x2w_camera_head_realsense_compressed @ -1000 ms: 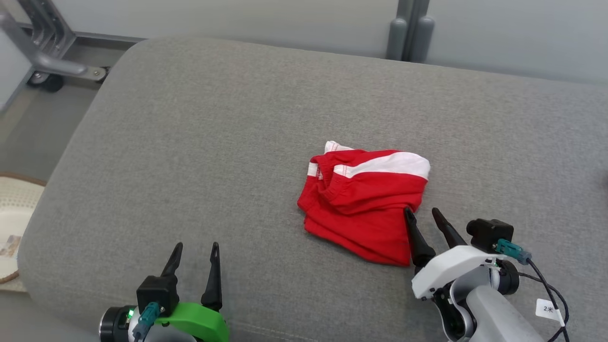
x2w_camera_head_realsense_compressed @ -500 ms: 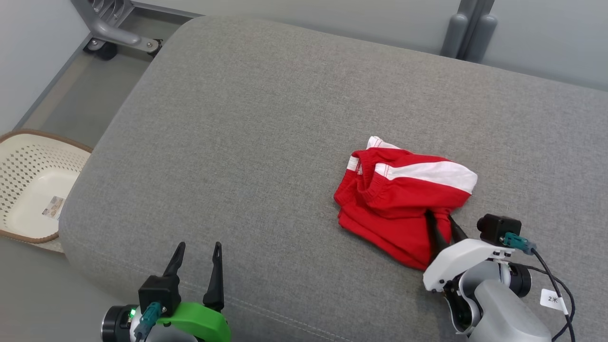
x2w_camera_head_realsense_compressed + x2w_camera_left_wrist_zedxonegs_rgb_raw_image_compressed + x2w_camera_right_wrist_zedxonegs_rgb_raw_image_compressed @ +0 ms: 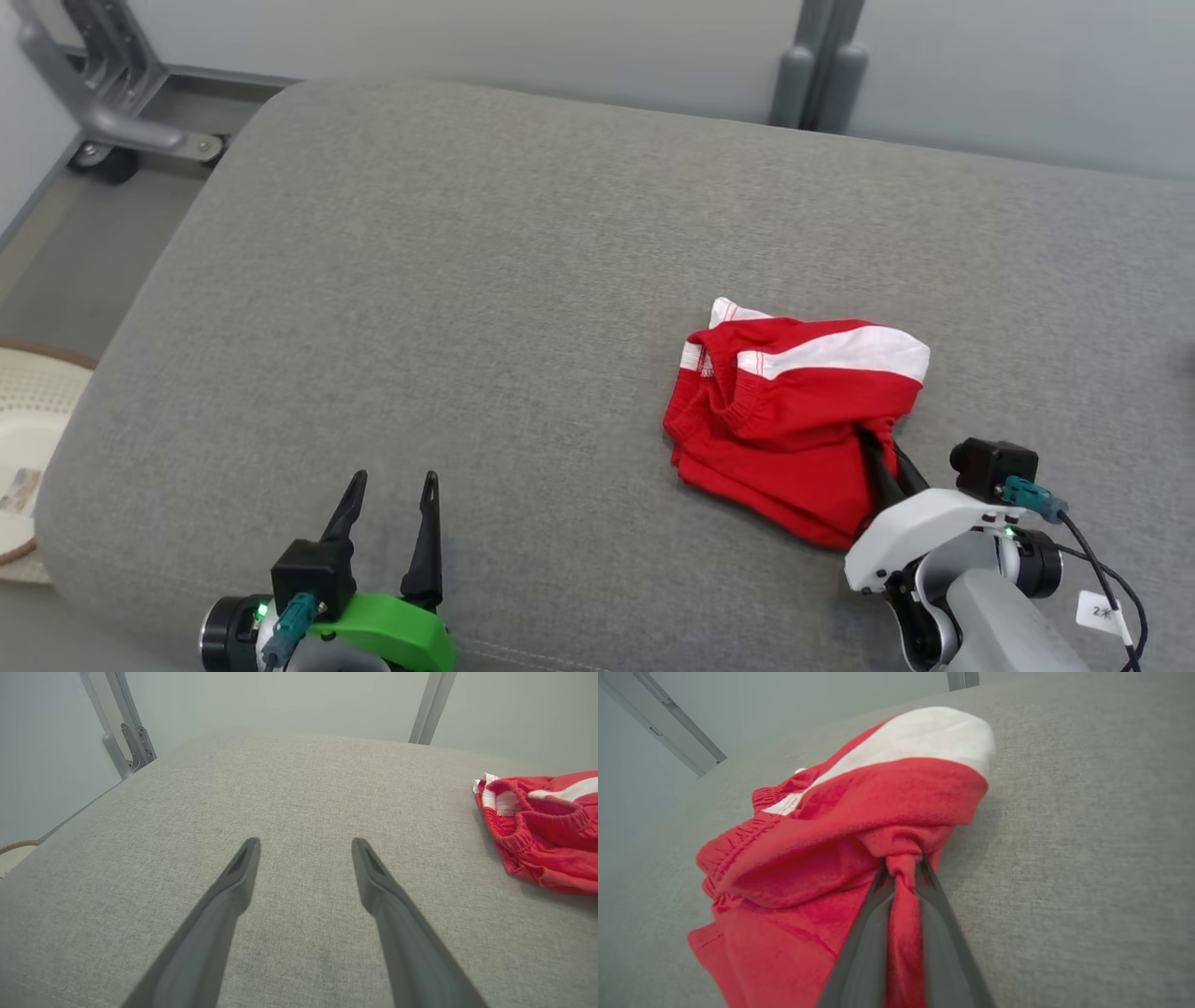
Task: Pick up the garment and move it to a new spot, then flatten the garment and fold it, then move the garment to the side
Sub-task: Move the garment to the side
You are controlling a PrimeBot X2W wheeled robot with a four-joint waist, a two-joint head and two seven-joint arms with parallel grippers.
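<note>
The grey cushion bears a red garment.

The crumpled red cloth garment with a white band and gathered elastic waistband lies heaped on the grey fabric cushion, right of centre, its near-right edge pinched into a tight twist in the right claw.

Right fingers pinch the red garment (white-banded) on grey cushion.

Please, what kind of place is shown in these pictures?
Probably a test room set up like a home: red shorts on a grey cushion, a basket on the floor, a wheeled metal frame beside.
</note>
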